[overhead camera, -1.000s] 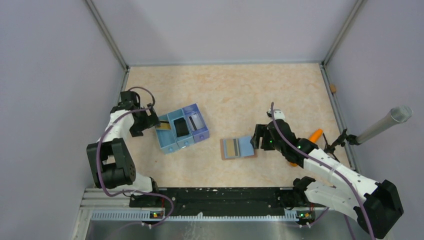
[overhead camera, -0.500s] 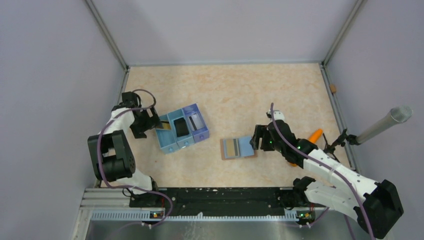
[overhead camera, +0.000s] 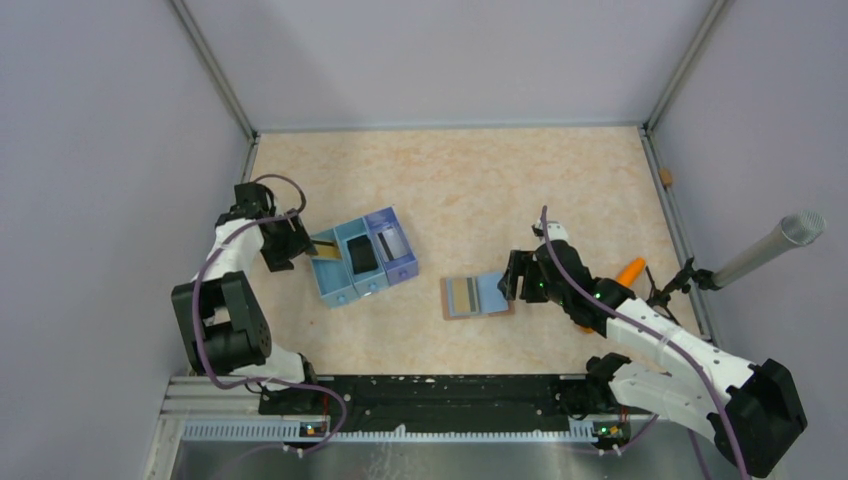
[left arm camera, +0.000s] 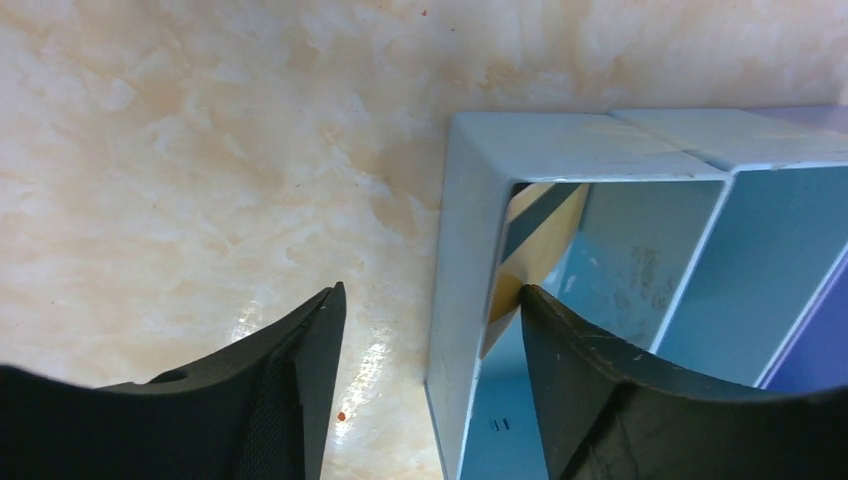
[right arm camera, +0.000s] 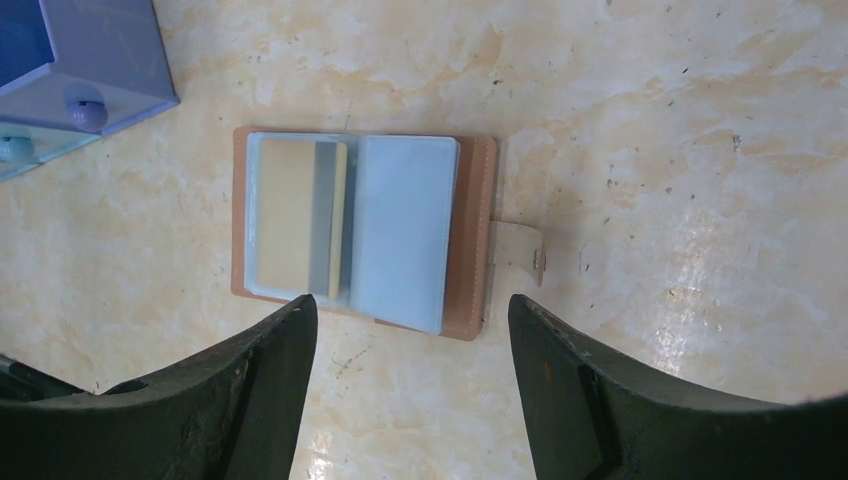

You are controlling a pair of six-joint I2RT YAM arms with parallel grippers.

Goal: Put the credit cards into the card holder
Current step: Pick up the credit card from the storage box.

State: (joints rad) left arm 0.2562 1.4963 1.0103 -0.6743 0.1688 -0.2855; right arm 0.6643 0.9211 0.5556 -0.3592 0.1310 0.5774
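Observation:
The brown card holder (overhead camera: pixel 478 296) lies open on the table, and a yellow-gold credit card (right arm camera: pixel 290 215) with a grey stripe sits in its left sleeve. Its right sleeve (right arm camera: pixel 405 230) looks light blue. My right gripper (right arm camera: pixel 412 300) hovers open at the right edge of the holder, with nothing between its fingers. Another yellow-gold credit card (left arm camera: pixel 530 230) with a dark stripe leans inside the end compartment of the blue box (left arm camera: pixel 470 250). My left gripper (left arm camera: pixel 430 290) is open and straddles that compartment's wall, its inner finger (left arm camera: pixel 560 350) touching the card.
The blue box (overhead camera: pixel 365 255) has a few compartments with dark items inside. An orange carrot-shaped object (overhead camera: pixel 630 270) lies behind the right arm. A grey metal tube (overhead camera: pixel 770 250) juts in at the right wall. Frame rails line the table edges.
My left gripper's jaws have narrowed around the box wall and card, and the left arm has shifted slightly. The right arm and card holder have not moved.

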